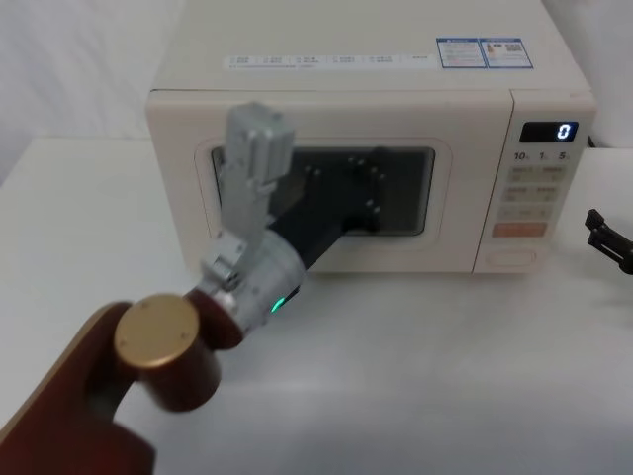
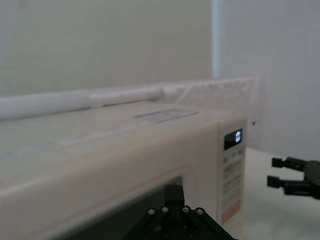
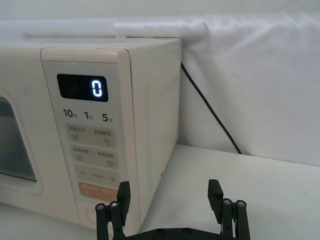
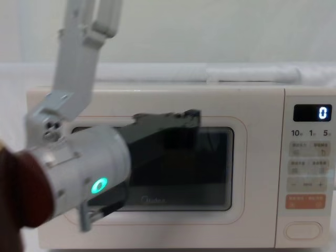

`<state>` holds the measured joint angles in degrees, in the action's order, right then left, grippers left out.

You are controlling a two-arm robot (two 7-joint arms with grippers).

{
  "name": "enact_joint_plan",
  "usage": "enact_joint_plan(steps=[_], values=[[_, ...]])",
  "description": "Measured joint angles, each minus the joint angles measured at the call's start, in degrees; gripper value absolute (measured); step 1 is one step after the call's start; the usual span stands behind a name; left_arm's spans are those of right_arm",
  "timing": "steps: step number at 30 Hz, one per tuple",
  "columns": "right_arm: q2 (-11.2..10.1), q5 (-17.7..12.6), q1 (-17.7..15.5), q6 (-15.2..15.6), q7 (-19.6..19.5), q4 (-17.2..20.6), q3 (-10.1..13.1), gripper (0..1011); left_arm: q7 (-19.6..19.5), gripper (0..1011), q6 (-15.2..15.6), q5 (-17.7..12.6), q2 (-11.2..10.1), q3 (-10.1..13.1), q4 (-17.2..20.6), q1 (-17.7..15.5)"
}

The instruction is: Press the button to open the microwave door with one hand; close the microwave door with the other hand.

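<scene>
Cream microwave door, dark rounded window.

A lab bench — white cloth backdrop, white table.

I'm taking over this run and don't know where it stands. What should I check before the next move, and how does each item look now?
1. Microwave door shut flush with the body: ok.
2. Left gripper placed at the door: ok, it is up against the window; whether its fingers are open, cannot tell.
3. Right gripper open: ok, the fingers stand apart.
4. Right gripper lined up with the button: not ok, it hangs off to the right of the control panel, apart from it.
5. Button free of obstruction: ok.
6. Display reads 0, oven idle: ok.
</scene>
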<state>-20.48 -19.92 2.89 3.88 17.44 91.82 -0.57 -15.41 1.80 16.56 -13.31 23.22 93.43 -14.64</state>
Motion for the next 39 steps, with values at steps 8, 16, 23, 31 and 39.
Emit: enact_joint_plan(steps=[8,16,23,31,39], values=[[0.0,0.0,0.0,0.0,0.0,0.0,0.0,1002,4.1,0,-0.2,-1.8,-1.4,-4.4,4.5,6.3],[0.0,0.0,0.0,0.0,0.0,0.0,0.0,1002,10.4,0,-2.2,-4.5,-1.6,-10.8,8.6,12.7],[0.0,0.0,0.0,0.0,0.0,0.0,0.0,1002,14.7,0,-4.9,-6.3,-1.0,-15.9,10.6,17.7],[0.0,0.0,0.0,0.0,0.0,0.0,0.0,1002,17.5,0,-8.2,-7.2,0.5,-20.5,10.4,21.7],[0.0,0.0,0.0,0.0,0.0,0.0,0.0,1002,19.2,0,-12.3,-7.2,2.9,-23.9,6.5,23.4]])
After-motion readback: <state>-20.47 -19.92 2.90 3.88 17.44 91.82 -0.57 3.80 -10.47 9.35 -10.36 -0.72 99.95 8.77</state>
